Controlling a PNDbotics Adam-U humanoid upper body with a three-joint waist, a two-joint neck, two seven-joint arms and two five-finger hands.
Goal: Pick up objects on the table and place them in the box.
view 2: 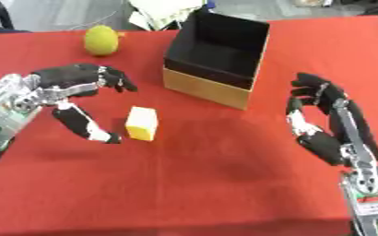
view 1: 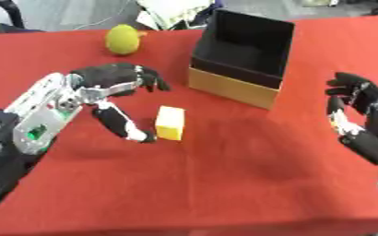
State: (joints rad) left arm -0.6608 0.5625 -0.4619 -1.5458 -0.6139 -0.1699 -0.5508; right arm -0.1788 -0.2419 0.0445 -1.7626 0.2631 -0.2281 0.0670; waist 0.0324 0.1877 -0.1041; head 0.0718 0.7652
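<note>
Red cloth covered the table (view 1: 224, 184) from edge to edge. A yellow block (view 1: 170, 122) stood upright on it, left of the middle and well short of the near edge. The left hand (view 1: 111, 80) reached in from the table's left side and arched over the cloth just beside the block: its fingers (view 1: 148, 76) were curved and spread above and behind the block, while the thumb (view 1: 124, 123) stretched down toward the cloth, its tip close against the block's left face. Whether the thumb actually touched the block could not be told. Nothing was gripped.

A yellow-green round fruit (view 1: 123, 39) lay near the far edge, toward the far left corner, apart from the hand. The box (view 1: 240, 57), black inside with tan cardboard outer walls, sat open-topped near the far edge, right of the middle; what could be seen of its interior was dark and bare. The block lay nearer than the box's near left corner and clear of it.

The right hand (view 2: 329, 120) hovered near the table's right edge, fingers relaxed and spread, holding nothing, well apart from the box and the block.
</note>
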